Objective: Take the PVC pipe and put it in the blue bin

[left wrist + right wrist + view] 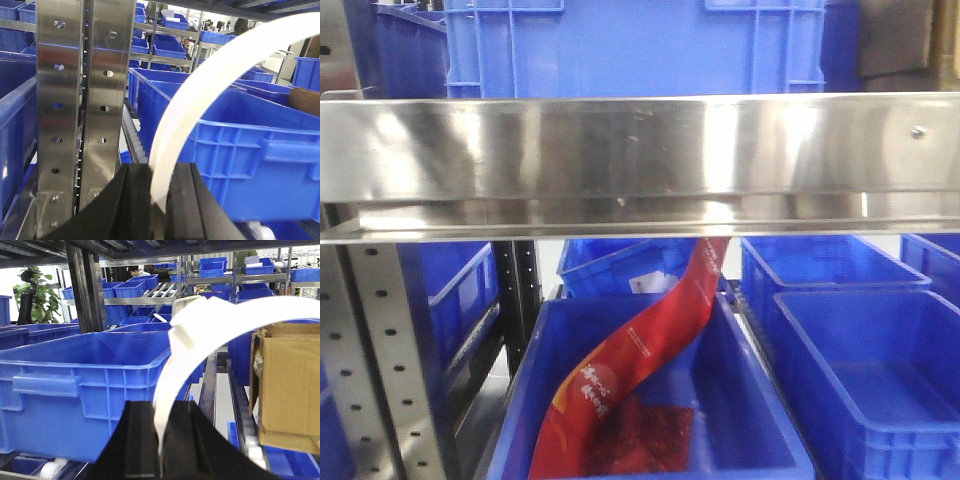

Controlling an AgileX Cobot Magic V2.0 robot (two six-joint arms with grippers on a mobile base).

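In the right wrist view my right gripper [161,407] is shut on the lower end of a white curved strap with a squared tab, arching up and to the right. It hangs beside a large blue bin [85,375] on the left. In the left wrist view my left gripper [159,170] is shut on a smooth white curved strap [200,95] that arcs up to the right in front of the same blue bin [250,150]. Neither gripper shows in the front view.
A steel shelf rail [640,160] crosses the front view; below it, one blue bin [740,440] holds a red bag [640,360] and another [880,400] stands at the right. A perforated steel post [80,100] stands left of the left gripper. A cardboard box [287,385] sits at the right.
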